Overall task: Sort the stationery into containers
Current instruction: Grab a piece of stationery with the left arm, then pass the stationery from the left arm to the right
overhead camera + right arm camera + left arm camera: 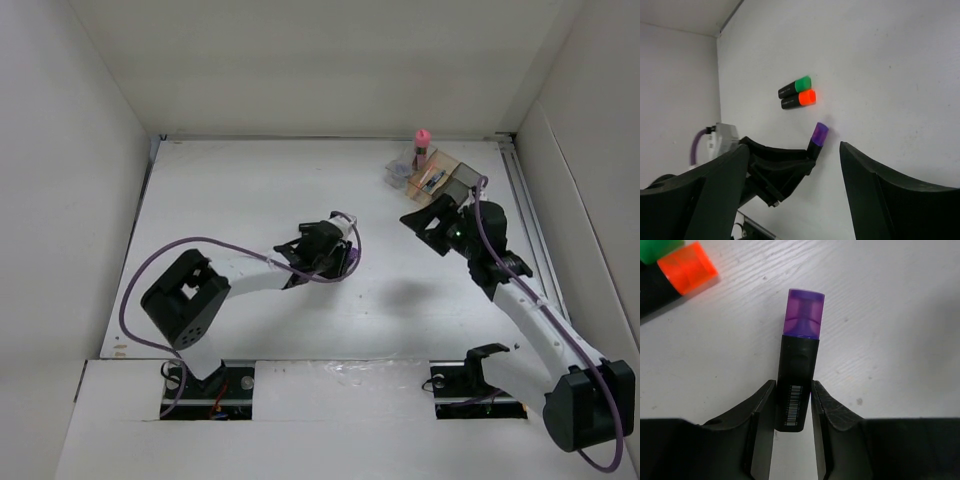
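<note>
Left wrist view: the left end effector (793, 390) is clenched on the purple marker (799, 375). One finger presses each side of its black barrel near the rear, barcoded end. The marker's long axis runs straight out ahead of the end effector, in line with the fingers. The purple cap points forward, well past the fingertips. It looks to be lying on the counter (300, 180) or barely off it; I cannot tell which.

Ahead and to the left of this end effector lie the orange marker (687, 267) and the green marker (657, 247). They touch side by side and lie at an angle to the purple one.

The right end effector (432, 215) is released, its fingers spread wide with nothing between them. The tray (463, 160) sits just beyond it at the far right of the counter, with the pink-capped bottle (421, 145) standing at its far side.

The coming move turns on the tray's position. It lies well away from the left end effector, off to its right and farther out, while the right arm is much the nearer to it. The left arm is nearer all three markers. I judge the marker must be carried across with its cap leading, then turned to suit a compartment.
</note>
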You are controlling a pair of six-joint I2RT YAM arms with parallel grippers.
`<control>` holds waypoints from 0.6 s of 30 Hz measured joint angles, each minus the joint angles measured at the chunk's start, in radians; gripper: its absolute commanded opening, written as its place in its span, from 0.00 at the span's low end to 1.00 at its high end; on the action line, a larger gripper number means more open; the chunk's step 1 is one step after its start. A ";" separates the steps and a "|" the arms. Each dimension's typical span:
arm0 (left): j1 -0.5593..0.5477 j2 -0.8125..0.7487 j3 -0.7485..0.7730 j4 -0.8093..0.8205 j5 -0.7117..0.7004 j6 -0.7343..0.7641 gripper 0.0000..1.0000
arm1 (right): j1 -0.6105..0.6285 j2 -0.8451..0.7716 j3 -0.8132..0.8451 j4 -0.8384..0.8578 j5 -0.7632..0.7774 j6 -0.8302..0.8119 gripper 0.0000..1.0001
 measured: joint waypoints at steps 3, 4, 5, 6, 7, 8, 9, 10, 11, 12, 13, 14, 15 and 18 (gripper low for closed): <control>0.006 -0.078 -0.013 0.038 0.059 -0.024 0.03 | 0.003 0.003 -0.009 -0.003 -0.039 -0.002 0.84; 0.009 -0.106 -0.018 0.058 0.082 -0.033 0.03 | 0.008 0.008 -0.009 0.000 -0.048 -0.003 0.86; 0.011 -0.132 -0.025 0.081 0.106 -0.042 0.03 | 0.016 0.014 -0.009 0.001 -0.055 -0.003 0.86; 0.015 -0.154 -0.032 0.105 0.129 -0.050 0.03 | 0.028 0.023 -0.009 0.001 -0.061 -0.004 0.87; 0.019 -0.174 -0.039 0.127 0.156 -0.058 0.03 | 0.042 0.034 -0.009 0.002 -0.066 -0.006 0.87; 0.021 -0.187 -0.045 0.142 0.179 -0.065 0.03 | 0.058 0.046 -0.009 0.003 -0.071 -0.007 0.89; 0.023 -0.196 -0.048 0.155 0.200 -0.070 0.03 | 0.075 0.061 -0.008 0.006 -0.073 -0.008 0.89; 0.026 -0.201 -0.051 0.171 0.221 -0.075 0.03 | 0.093 0.077 -0.008 0.010 -0.075 -0.010 0.89; 0.027 -0.204 -0.056 0.189 0.240 -0.080 0.03 | 0.108 0.093 -0.007 0.014 -0.075 -0.010 0.89; 0.029 -0.205 -0.063 0.201 0.258 -0.085 0.03 | 0.127 0.112 -0.005 0.016 -0.074 -0.010 0.89; 0.029 -0.206 -0.072 0.212 0.276 -0.090 0.03 | 0.142 0.127 -0.003 0.016 -0.070 -0.011 0.89; 0.029 -0.206 -0.078 0.219 0.286 -0.093 0.03 | 0.165 0.150 0.004 0.016 -0.068 -0.010 0.89; 0.031 -0.206 -0.083 0.222 0.300 -0.097 0.03 | 0.182 0.166 0.009 0.018 -0.061 -0.010 0.86; 0.033 -0.208 -0.098 0.238 0.332 -0.104 0.04 | 0.228 0.207 0.025 0.024 -0.048 -0.008 0.72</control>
